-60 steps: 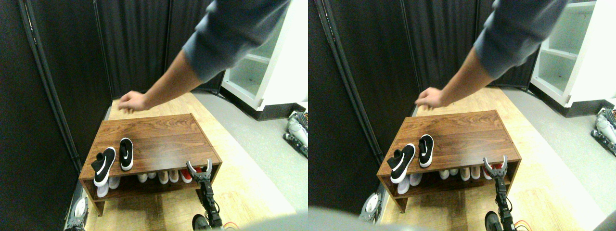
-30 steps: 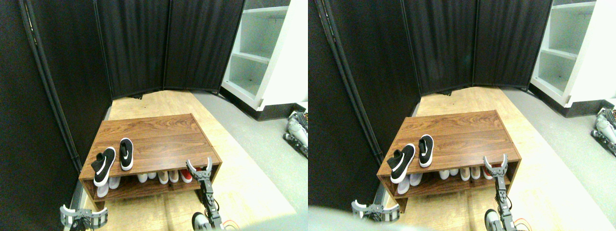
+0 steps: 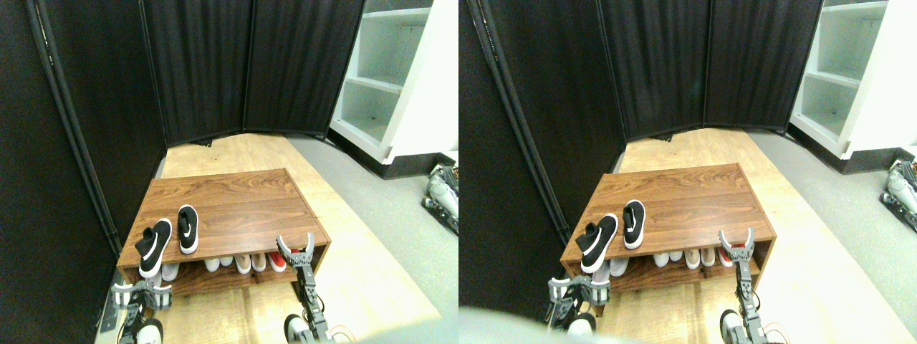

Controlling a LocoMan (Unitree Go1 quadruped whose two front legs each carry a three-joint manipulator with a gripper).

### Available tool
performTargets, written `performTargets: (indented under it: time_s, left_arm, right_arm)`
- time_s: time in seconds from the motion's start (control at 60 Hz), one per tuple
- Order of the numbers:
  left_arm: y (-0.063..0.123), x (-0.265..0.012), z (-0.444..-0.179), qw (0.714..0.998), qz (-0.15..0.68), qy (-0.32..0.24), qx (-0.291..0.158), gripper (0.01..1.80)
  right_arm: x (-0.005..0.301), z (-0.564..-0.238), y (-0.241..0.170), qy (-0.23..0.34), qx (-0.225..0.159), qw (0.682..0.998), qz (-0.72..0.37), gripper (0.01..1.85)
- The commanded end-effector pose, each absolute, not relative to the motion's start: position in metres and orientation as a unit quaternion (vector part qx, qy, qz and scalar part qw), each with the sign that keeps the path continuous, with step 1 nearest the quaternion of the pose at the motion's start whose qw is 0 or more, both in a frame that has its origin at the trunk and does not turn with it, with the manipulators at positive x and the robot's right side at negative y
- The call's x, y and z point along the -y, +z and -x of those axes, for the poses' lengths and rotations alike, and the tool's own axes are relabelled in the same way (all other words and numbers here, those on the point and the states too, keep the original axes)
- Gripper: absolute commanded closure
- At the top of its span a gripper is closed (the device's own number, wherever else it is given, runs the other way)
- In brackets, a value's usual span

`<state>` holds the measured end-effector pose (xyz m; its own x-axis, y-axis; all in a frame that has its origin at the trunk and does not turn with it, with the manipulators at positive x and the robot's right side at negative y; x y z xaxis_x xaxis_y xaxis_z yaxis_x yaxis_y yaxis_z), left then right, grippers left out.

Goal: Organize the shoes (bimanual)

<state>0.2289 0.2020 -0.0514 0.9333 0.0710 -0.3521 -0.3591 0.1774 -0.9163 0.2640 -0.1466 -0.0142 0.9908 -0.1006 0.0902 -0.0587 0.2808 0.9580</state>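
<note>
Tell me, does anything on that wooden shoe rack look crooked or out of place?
Yes. Two black sneakers sit on the rack's top at its front left corner, not matched: the left sneaker lies slanted, overhanging the front edge, while the right sneaker points straight back. The other shoes are on the lower shelf.

Stereo pair, one wide-angle camera mounted on the robot, two eyes side by side. Looks forward and steeply down from above the wooden shoe bench [image 3: 229, 204], which sits low in the centre of each half, fairly near. Both manipulators rise from the bottom edge: left gripper [image 3: 142, 294] at the bench's near-left corner, right gripper [image 3: 296, 249] at its near-right corner. Farther off, the black folding screen [image 3: 251, 64] fills the top and left; the white shelf unit [image 3: 401, 79] stands at upper right. Both halves share nearly the whole scene; the right eye shows the bench shifted slightly leftward. Straight edges bow toward the margins.
</note>
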Motion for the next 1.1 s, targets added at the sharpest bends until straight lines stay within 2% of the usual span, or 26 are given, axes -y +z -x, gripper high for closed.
performTargets:
  time_s: [0.017,0.133,0.2,0.283,0.467,0.75,0.85,0.883,0.983,1.033,1.1]
  left_arm:
    - [-0.053,-0.201,-0.243,0.761,0.628,0.126,-0.103,0.09]
    - [-0.062,-0.203,-0.257,0.761,0.629,0.126,-0.101,0.12]
    - [-0.065,-0.203,-0.260,0.756,0.633,0.130,-0.102,0.10]
    - [-0.068,-0.204,-0.266,0.758,0.631,0.130,-0.102,0.11]
    - [-0.072,-0.203,-0.275,0.758,0.632,0.127,-0.104,0.22]
    - [-0.071,-0.196,-0.281,0.759,0.629,0.126,-0.110,0.13]
    - [-0.068,-0.194,-0.273,0.758,0.630,0.125,-0.112,0.12]
    - [-0.066,-0.195,-0.267,0.758,0.630,0.124,-0.113,0.18]
    - [-0.060,-0.198,-0.248,0.763,0.622,0.135,-0.111,0.11]
    - [-0.057,-0.200,-0.236,0.768,0.615,0.136,-0.114,0.21]
    - [-0.053,-0.203,-0.224,0.768,0.615,0.139,-0.112,0.24]
  right_arm:
    - [0.146,-0.265,-0.010,-0.004,0.082,0.793,-0.604,1.19]
    - [0.148,-0.264,-0.009,-0.004,0.089,0.804,-0.587,1.22]
    - [0.148,-0.264,-0.008,-0.007,0.088,0.798,-0.596,1.21]
    - [0.149,-0.263,-0.008,-0.009,0.091,0.805,-0.587,1.20]
    - [0.151,-0.260,-0.007,-0.011,0.090,0.804,-0.588,1.21]
    - [0.153,-0.257,-0.007,-0.010,0.095,0.806,-0.584,1.21]
    - [0.155,-0.256,-0.007,-0.011,0.096,0.810,-0.579,1.21]
    - [0.156,-0.255,-0.009,-0.010,0.098,0.809,-0.579,1.18]
    - [0.158,-0.254,-0.009,-0.012,0.100,0.809,-0.579,1.18]
    - [0.160,-0.253,-0.009,-0.016,0.102,0.816,-0.569,1.17]
    - [0.160,-0.253,-0.009,-0.017,0.103,0.816,-0.569,1.17]
